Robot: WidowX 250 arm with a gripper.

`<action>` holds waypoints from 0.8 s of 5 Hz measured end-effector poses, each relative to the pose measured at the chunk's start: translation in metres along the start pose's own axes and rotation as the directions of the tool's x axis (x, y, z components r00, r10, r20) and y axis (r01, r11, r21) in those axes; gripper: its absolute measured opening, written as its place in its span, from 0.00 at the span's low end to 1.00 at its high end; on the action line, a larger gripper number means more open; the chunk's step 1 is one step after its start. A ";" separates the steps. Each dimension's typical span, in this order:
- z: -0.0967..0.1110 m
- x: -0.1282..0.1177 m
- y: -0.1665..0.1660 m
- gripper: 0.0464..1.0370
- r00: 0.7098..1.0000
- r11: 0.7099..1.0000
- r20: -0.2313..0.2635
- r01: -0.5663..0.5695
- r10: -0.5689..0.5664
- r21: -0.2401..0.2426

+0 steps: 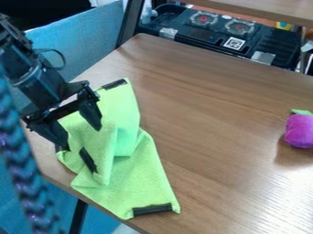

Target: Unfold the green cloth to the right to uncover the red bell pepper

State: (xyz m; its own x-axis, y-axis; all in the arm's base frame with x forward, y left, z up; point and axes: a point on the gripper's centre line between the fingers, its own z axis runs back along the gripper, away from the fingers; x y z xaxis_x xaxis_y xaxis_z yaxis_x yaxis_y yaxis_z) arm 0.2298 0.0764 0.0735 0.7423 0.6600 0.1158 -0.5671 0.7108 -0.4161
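The black gripper [82,135] hangs at the left over the table, its two fingers spread wide apart. Below and around it lies a bright green cloth [136,176] with black patches at its corners, rumpled and folded over itself near the table's left edge. Nothing is seen held between the fingers. Whether the fingertips touch the cloth, I cannot tell.
A purple plush toy [299,130] with a green top sits at the right edge of the wooden table [211,114]. Behind the table stands a black toy stove [223,34]. A blue partition [92,39] runs along the left, and a blurred braided cord [24,169] hangs in the left foreground.
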 end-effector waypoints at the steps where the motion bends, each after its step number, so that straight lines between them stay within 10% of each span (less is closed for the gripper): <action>1: -0.004 -0.003 0.002 0.96 1.000 1.000 -0.015 -0.009 0.009 0.002; 4: -0.018 -0.030 0.010 0.96 0.999 0.999 -0.020 0.030 -0.030 -0.014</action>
State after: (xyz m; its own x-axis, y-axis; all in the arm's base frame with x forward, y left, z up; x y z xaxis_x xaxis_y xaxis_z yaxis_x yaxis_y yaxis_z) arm 0.2083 0.0589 0.0493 0.7659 0.6334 0.1104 -0.5396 0.7266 -0.4253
